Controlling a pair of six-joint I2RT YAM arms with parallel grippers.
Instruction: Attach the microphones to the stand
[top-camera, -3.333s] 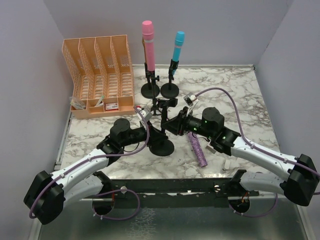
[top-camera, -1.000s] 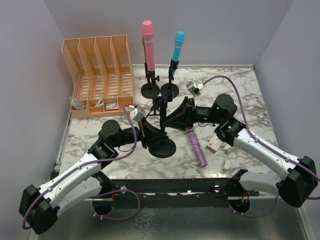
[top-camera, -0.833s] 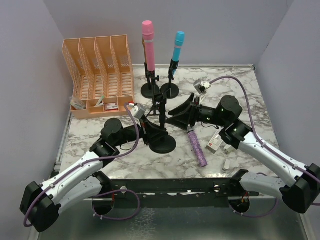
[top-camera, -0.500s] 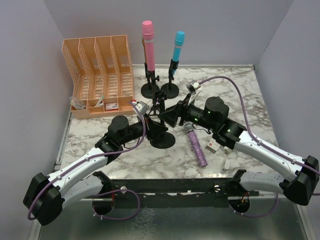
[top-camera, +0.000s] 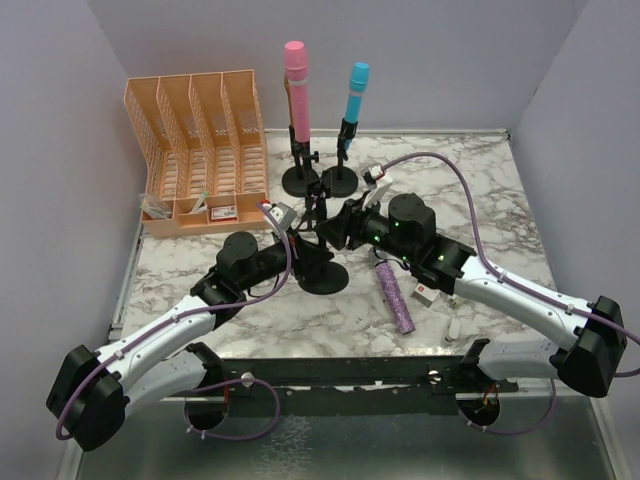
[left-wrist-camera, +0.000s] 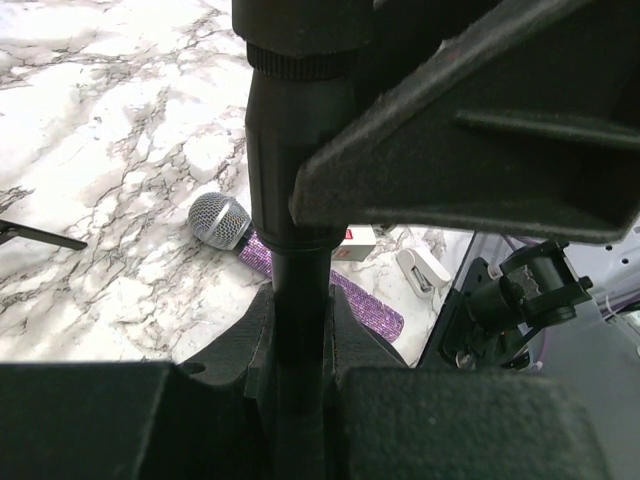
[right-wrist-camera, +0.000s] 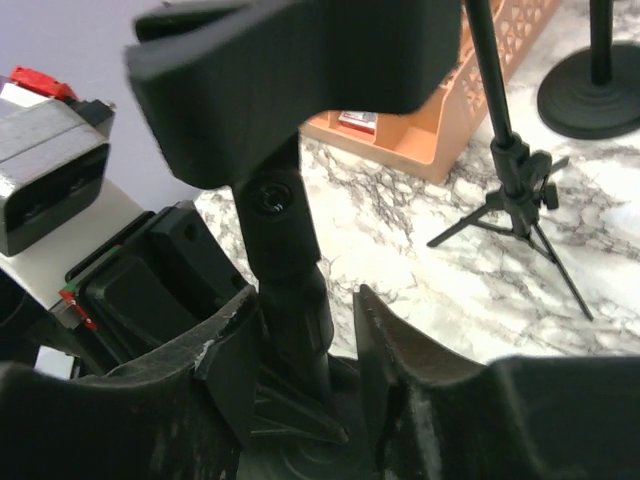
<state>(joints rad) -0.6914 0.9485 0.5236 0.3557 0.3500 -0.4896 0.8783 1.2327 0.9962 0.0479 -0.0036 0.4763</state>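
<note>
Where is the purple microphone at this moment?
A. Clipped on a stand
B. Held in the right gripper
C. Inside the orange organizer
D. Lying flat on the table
D: the purple microphone lies flat on the table, just right of the near stand.

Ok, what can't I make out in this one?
Clip of the stand: right wrist, cut off by the top edge.
Handle of the purple microphone: left wrist, crossed by the stand's pole.
White-and-red box: top external, partly under the right arm.
Whether the left fingers touch the pole: left wrist, too dark.
</note>
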